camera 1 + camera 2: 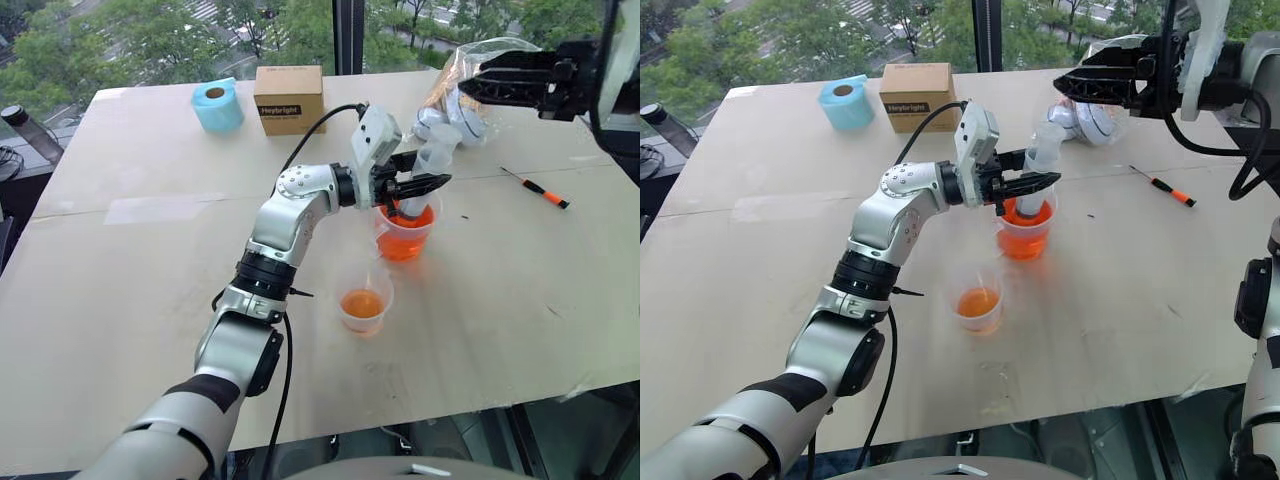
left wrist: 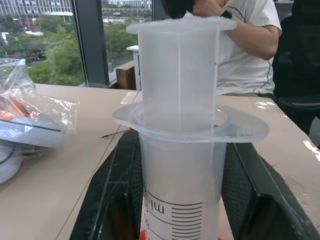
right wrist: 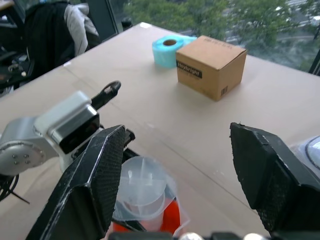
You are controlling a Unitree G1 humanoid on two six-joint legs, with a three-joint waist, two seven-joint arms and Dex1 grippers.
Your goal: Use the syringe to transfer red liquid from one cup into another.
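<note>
You're looking at a pale beige worktop (image 1: pixel 150 250) set against tall windows (image 1: pixel 150 30), with a dark mullion (image 1: pixel 348 35) splitting the glass and green treetops beyond. Daylight is soft and even. City buildings (image 2: pixel 35 7) appear through the glass. A person in a white shirt (image 2: pixel 245 55) sits at the far edge, and what may be a dark chair (image 3: pixel 45 35) stands alongside.

My left arm (image 1: pixel 285 225) is silver-grey metal with black joint rings and small screws; a black cable (image 1: pixel 318 125) loops to its white wrist housing. My fingers (image 3: pixel 97 172) are black, textured wedges.
</note>
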